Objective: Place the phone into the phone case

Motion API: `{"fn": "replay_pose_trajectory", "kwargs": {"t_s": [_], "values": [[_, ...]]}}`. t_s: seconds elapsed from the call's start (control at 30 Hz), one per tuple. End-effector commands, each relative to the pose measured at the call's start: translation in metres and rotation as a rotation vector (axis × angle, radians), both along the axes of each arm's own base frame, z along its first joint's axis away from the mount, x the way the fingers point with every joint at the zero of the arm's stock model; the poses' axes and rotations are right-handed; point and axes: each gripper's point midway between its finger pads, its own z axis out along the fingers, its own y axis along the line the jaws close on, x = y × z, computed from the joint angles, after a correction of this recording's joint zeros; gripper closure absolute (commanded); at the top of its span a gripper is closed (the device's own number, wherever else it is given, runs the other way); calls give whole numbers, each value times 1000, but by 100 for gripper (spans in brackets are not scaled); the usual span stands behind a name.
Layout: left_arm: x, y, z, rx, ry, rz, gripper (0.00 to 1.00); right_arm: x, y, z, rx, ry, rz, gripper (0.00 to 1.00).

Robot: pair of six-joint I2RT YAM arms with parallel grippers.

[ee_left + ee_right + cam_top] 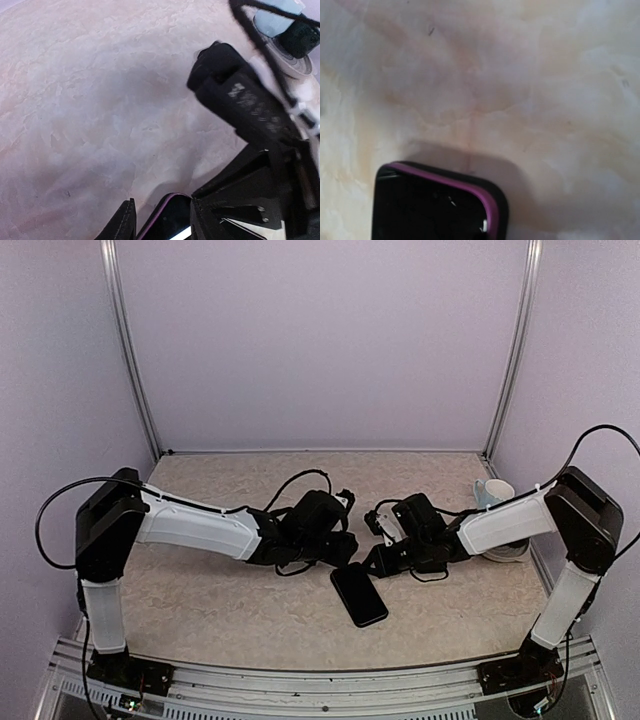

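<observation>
Left arm (200, 530) and right arm (505, 525): both reach inward over the marbled worktop (200, 610). Left hand (338, 552): partly open. Right hand (380, 558): closed, at the phone's far end. Phone (359, 594): black, flat on the worktop between both hands, purple phone case (470, 187) rim at its corner. Pale cup (492, 492): far right

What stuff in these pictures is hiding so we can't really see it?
Phone: whether it sits fully in its case; tiny in the top view, cut by the bottom edge in both wrist views.
Left gripper: partly open; the top view buries its tips under the wrist, the left wrist view shows both fingers, held apart.
Pale cup-like thing: partly behind the right arm, blurred.
</observation>
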Motion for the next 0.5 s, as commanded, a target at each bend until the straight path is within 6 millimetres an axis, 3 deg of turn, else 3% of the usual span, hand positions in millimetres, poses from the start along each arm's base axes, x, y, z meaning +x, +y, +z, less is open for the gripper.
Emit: {"fn": "replay_pose_trajectory", "kwargs": {"t_s": [0.0, 0.33, 0.47], "values": [[2, 9, -60, 118, 81, -12, 64, -48, -41, -50, -209, 188, 2, 90], [-19, 22, -80, 111, 154, -37, 74, -43, -36, -42, -197, 178, -1, 90], [-26, 21, -63, 63, 131, -50, 74, -42, -35, -42, -197, 175, 0, 90]]}}
